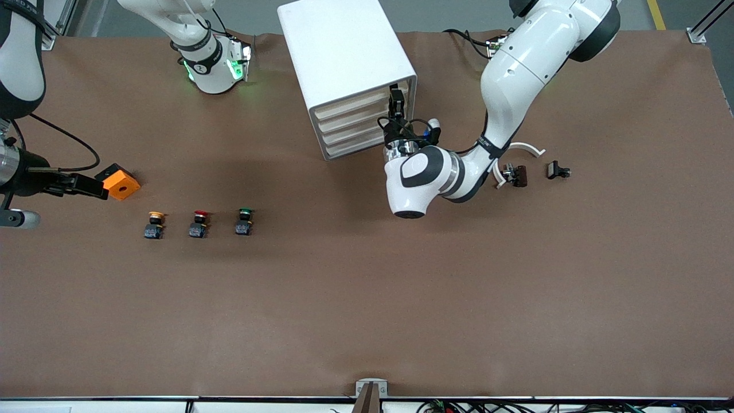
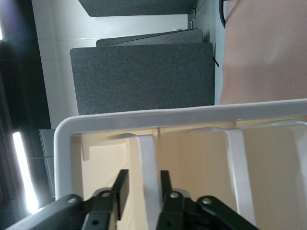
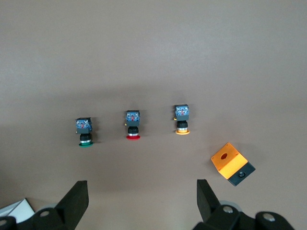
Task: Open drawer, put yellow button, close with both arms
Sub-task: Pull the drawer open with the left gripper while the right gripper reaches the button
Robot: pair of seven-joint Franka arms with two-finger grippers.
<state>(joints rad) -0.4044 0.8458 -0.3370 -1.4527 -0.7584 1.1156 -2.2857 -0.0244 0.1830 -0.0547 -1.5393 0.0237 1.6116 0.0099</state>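
The yellow button (image 1: pixel 155 223) lies on the surface (image 1: pixel 367 298), right end effector (image 3: pixel 141 201) spread above it, left end effector (image 2: pixel 142 191) closing around a drawer (image 1: pixel 367 117) handle.

The brown table (image 1: pixel 367 310) carries a white drawer cabinet (image 1: pixel 344 63) standing near the arms' bases. Three pushbuttons lie in a row nearer the front camera, toward the right arm's end: the yellow button (image 1: pixel 154 224), a red button (image 1: pixel 198 223) beside it and a green button (image 1: pixel 244 221) next, with an orange and black box (image 1: pixel 119 182) lying near the yellow one. Toward the left arm's end lie a curved white piece (image 1: pixel 524 149), a small dark brown part (image 1: pixel 516 175) and a small black part (image 1: pixel 557 170).
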